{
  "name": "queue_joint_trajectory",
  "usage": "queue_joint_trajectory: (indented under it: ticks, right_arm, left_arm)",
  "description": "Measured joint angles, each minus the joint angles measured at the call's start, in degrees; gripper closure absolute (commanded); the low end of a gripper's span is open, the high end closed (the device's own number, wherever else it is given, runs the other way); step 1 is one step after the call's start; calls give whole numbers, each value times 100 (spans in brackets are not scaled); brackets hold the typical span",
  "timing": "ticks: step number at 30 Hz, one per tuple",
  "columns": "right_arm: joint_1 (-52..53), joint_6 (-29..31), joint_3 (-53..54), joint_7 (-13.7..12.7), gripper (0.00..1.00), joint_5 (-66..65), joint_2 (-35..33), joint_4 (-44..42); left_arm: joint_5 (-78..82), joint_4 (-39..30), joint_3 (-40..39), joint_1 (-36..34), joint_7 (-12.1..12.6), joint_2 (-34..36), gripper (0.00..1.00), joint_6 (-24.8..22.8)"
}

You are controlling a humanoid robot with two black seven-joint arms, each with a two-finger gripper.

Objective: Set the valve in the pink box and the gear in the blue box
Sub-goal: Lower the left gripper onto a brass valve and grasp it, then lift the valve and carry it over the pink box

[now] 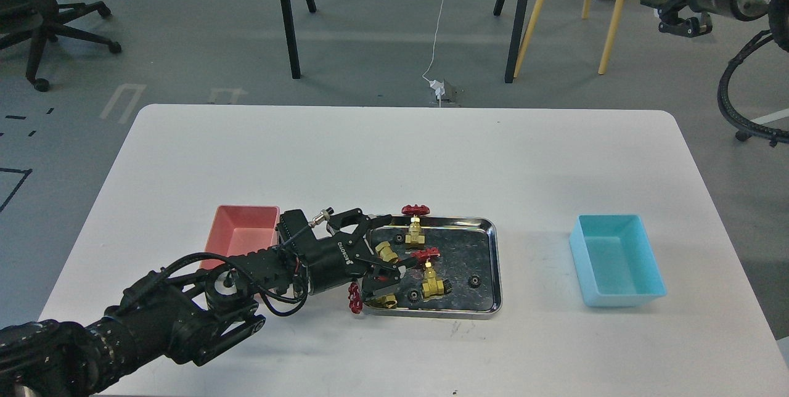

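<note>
My left gripper [388, 248] is low over the left part of the steel tray [491, 243]. It is open, with its fingers either side of a brass valve [386, 251] whose red handwheel is hidden. Another valve [415, 229] stands at the tray's back edge, one valve [431, 283] stands in the middle, and one valve [355, 297] hangs over the front left corner. Tiny black gears [473, 280] lie in the tray. The pink box [240, 230] is left of the tray, partly behind my arm. The blue box [616, 259] is at the right. My right gripper [676, 16] is up at the top right, dark and small.
The white table's [394, 150] far edge is at the back. Beyond it on the floor are stand legs, cables and an office chair. My left arm [172, 317] lies across the front left of the table.
</note>
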Motion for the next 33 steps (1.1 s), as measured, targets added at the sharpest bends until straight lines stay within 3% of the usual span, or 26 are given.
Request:
queue_joint_trajectory:
  ticks: [7,10,16,21,25,33]
  right_arm:
    - [1,-2,2,0,1,0,21,-11]
    - [5,-10,2,0,1,-7,32,-17]
    - [11,-18,2,7,1,-9,35,-33]
    - [-9,-22,2,8,1,-12,37,-44]
    - [-34,-22,-28,8,1,-13,60,-96]
    - [-7,-23,-42,25,1,-88,103,-235]
  left_arm:
    - [0,217,307,-14,-8,4,37,3]
    - [-3,249,338,-17,-8,30,56,3]
    - [-100,253,337,-63,27,5,75,3]
    - [-368,146,315,-74,17,6,78,0]
    - [-1150,-458,150,-61,-18,234,77,-10]
    - [-2930,-2452,-517,63,9,2108,76,-2]
